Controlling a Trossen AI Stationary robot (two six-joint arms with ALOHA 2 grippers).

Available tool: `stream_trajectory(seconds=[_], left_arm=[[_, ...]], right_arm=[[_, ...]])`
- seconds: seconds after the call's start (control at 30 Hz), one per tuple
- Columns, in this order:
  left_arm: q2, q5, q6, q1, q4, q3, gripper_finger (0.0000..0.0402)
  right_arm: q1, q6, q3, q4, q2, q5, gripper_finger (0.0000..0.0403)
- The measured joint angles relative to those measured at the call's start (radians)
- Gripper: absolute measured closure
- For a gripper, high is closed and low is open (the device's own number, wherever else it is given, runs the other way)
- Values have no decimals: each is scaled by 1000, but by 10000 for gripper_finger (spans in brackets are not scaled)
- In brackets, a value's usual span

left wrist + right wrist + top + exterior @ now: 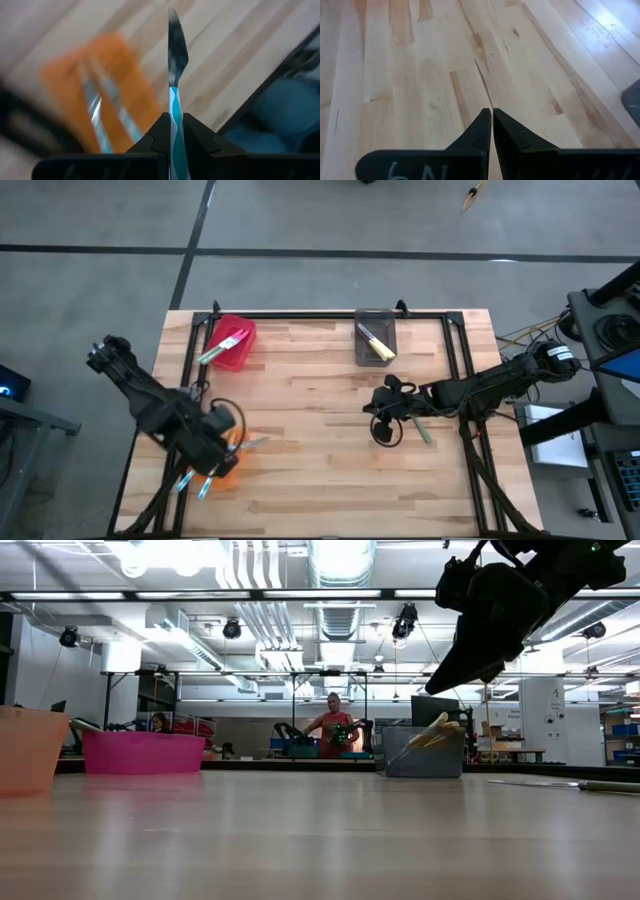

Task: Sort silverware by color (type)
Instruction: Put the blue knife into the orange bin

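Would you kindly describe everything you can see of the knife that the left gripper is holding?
The blue-handled knife is a slim table knife: a silver metal blade with a rounded tip and a light-blue, seemingly plastic handle. The left gripper is shut on the handle, its two dark fingers pressing it from both sides, blade pointing forward out of the grip. It hangs above the orange bin at the table's left front, where two more blue-handled knives lie.

Blue-handled knife (174, 95) roughly level in left pincer (174, 131); green knife (422, 430) lies flat.
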Motion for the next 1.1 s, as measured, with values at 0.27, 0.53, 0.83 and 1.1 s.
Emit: stream_trajectory(seconds=[0.27,0.53,0.83,1.1], left_arm=[[94,138,-182,-125,-143,50,389],[201,139,-202,-159,-186,43,389],[289,129,-195,-169,-186,10,384],[366,174,-194,-177,-186,-16,368]], right_arm=[[0,-5,0,0,0,0,394],[0,-7,0,0,0,0,394],[0,0,0,1,0,0,394],[0,1,0,0,0,0,394]])
